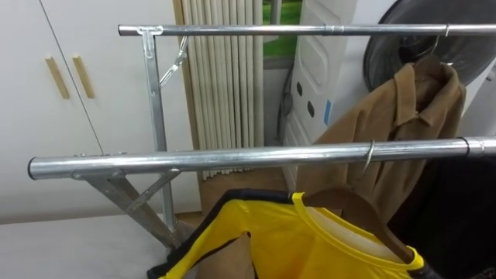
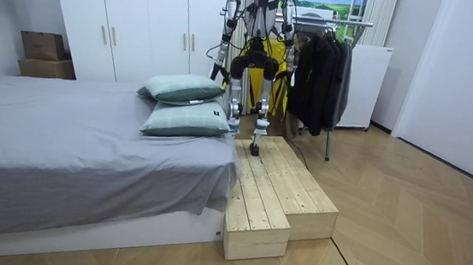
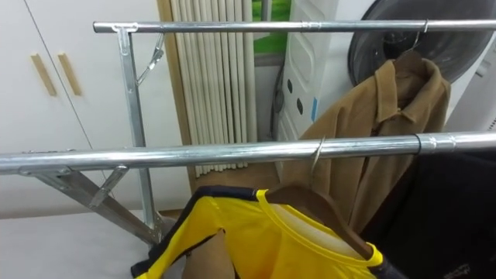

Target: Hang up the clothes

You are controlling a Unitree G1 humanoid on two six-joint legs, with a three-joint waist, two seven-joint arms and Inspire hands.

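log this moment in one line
yellow shirt: on wooden hanger | hook: over near rail | brown jacket: on far rail

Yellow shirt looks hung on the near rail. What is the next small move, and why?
Probably step back for the next garment: the brown wooden hanger is hooked over the near steel rail and carries the yellow shirt, so this piece seems hung.

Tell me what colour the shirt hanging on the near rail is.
The shirt is yellow with dark trim, clearest in the left eye view.
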